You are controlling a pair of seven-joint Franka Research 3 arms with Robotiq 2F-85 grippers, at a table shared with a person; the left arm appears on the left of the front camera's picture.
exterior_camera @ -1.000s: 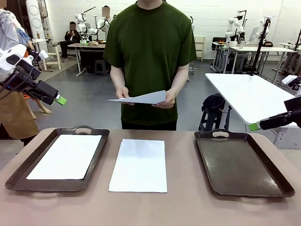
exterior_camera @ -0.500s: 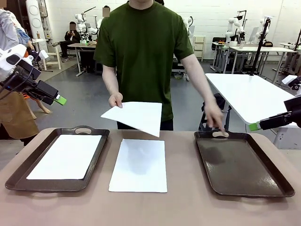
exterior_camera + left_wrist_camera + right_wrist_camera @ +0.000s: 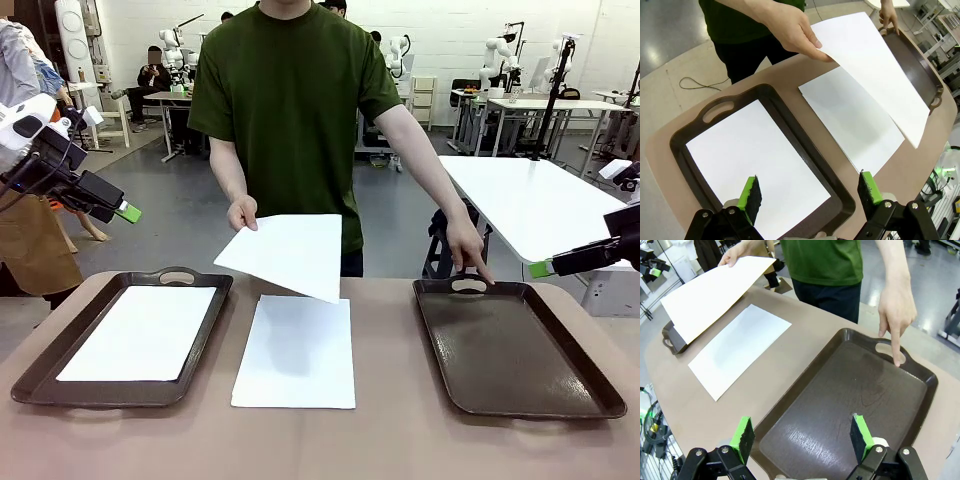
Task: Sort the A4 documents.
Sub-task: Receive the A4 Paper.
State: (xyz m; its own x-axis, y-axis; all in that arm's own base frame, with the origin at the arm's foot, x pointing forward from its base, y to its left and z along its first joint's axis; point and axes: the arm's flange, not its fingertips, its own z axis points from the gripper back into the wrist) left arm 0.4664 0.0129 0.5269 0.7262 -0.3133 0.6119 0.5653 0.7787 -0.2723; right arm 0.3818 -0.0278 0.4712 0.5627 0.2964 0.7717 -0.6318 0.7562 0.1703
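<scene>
Nearest, one of the A4 documents (image 3: 294,350) lies flat on the bare surface (image 3: 390,430) at 6 o'clock, between the left tray (image 3: 60,350) at 8 o'clock, which carries a second sheet (image 3: 140,332), and the right tray (image 3: 510,350) at 4 o'clock; the left fingers (image 3: 751,194) hang spread wide above the left tray, holding nothing; the right fingers (image 3: 742,439) gape likewise above the right tray. Farther, toward 12 o'clock, the person's one hand (image 3: 242,212) holds a third sheet (image 3: 290,252) tilted above the middle one; the other hand (image 3: 468,245) points a finger at the right tray's far handle (image 3: 470,285).

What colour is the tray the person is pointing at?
Dark brown. The tray shows best in the right wrist view.
</scene>
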